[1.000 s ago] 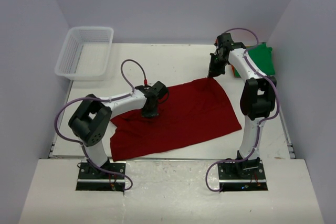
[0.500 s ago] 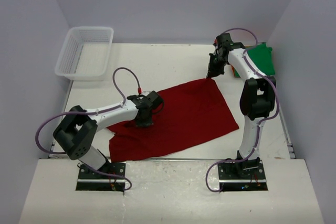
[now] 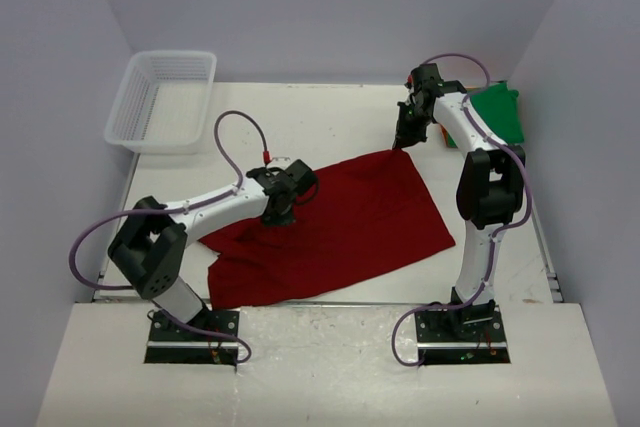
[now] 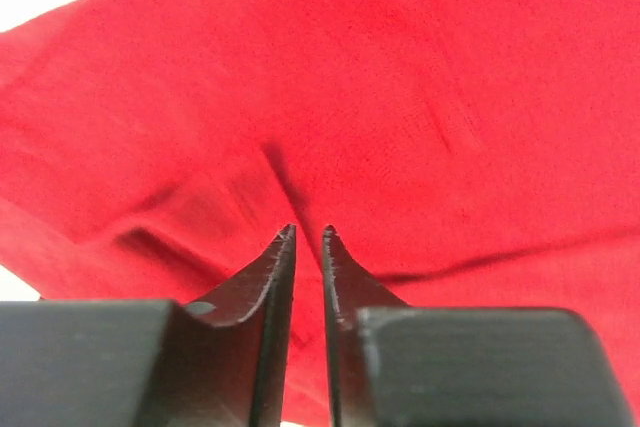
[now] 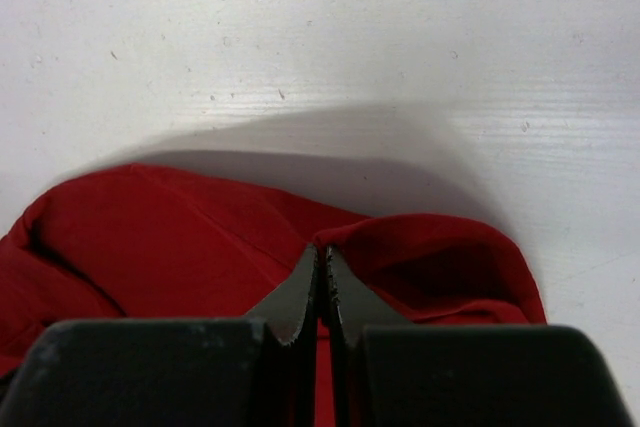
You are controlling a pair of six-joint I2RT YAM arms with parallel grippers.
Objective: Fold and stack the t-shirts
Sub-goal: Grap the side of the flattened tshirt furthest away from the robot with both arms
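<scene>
Top external: right arm (image 3: 468, 127) partly hides green t-shirt (image 3: 502, 113).

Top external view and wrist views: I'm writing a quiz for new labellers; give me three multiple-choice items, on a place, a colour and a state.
1. Where does the white mesh basket stand?
A) far left corner of the table
B) near right corner
C) on a shirt
2. What colour is the t-shirt by the right wall?
A) orange
B) green
C) blue
3. The right gripper is:
A) wide open
B) shut on the basket
C) shut on the dark red t-shirt
Answers: 1 A: the top view shows it there. 2 B: the green t-shirt lies there. 3 C: its wrist view shows cloth pinched between closed fingers.
</scene>
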